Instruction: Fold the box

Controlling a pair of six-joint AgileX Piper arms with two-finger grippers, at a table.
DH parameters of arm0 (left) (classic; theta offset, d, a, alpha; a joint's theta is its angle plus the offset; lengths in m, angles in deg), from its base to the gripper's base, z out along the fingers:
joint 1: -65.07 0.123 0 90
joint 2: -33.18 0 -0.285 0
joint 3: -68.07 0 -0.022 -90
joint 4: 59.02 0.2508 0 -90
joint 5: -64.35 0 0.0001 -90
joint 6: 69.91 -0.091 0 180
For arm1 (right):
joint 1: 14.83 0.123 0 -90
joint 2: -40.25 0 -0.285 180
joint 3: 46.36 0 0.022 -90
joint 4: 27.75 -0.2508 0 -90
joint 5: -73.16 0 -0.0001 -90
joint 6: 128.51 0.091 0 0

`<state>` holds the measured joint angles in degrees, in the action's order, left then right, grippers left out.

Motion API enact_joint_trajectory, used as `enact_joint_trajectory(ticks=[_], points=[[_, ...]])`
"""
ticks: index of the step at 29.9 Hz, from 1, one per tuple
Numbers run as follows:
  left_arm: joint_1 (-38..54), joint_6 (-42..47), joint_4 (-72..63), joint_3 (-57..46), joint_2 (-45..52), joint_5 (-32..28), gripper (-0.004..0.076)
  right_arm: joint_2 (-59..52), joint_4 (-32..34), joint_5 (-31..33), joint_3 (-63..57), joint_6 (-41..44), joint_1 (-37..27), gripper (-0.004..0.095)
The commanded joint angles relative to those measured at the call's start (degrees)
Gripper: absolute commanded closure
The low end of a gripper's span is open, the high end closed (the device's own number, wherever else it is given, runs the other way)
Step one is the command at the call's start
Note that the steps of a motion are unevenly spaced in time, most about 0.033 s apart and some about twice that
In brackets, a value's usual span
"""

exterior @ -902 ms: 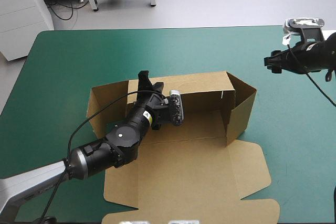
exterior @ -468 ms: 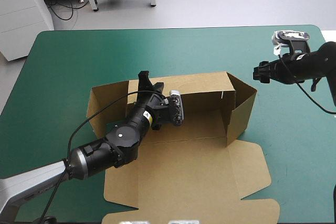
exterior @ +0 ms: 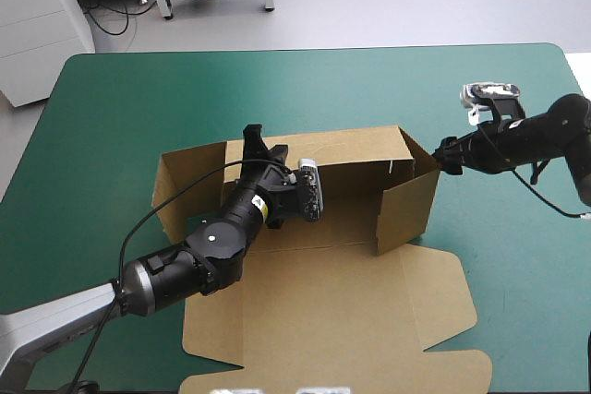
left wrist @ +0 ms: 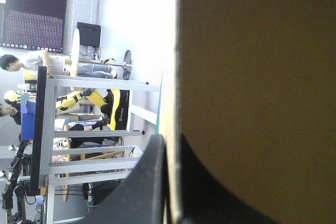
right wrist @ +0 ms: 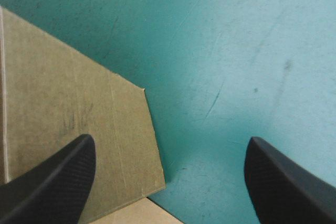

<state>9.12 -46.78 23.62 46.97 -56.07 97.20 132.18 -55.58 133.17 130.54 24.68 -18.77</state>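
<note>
Brown board stands half-raised at centre frame. The cut-sheet cardboard box (exterior: 323,311) sits mid-table, rear and end walls up, with its lid sheet flat toward the lower edge of the frame.

Since the earlier frames my right gripper (exterior: 441,156), two broad black fins, has travelled in from the upper right to the top corner of the right-hand end wall (exterior: 406,205). That wall has swung inward, its near corner now closer to centre. Seen from its own camera, the fingers (right wrist: 58,182) stand wide apart, one over the board and one over bare cover. I cannot tell whether they touch the wall.

My left gripper (exterior: 263,147) has not shifted. It remains clamped on the rear wall's top edge, left of centre, with the board's edge pinched between its two fins.

The left arm hides much of the box floor and part of the rear wall. The lid's near edge runs out at the bottom of the frame. From the left wrist, board blocks most of the view ahead.

The table's teal-green cover (exterior: 138,99) lies smooth, with faint scuffs visible near the right gripper.
</note>
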Motion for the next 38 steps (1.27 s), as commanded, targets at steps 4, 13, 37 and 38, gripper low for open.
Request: enact_joint_trajectory(ticks=[4, 13, 37, 38], points=[[-0.4, 2.6, 0.8, 1.4, 1.8, -0.2, 0.0756, -7.2, -8.1, -5.0, -5.9, -9.2, -0.3, 0.0184], [-0.4, 2.6, 0.8, 1.4, 1.8, -0.2, 0.0756, -14.6, -15.8, -6.1, -13.1, -19.8, -0.3, 0.0184], [-0.4, 2.6, 1.0, 1.4, 1.8, -0.2, 0.0756, -15.0, -12.6, -16.3, -14.9, -23.9, 13.1, 0.0183], [-0.4, 2.6, 0.9, 1.4, 1.8, -0.2, 0.0756, -14.7, -12.5, -16.6, -14.9, -23.9, 13.5, 0.0183]])
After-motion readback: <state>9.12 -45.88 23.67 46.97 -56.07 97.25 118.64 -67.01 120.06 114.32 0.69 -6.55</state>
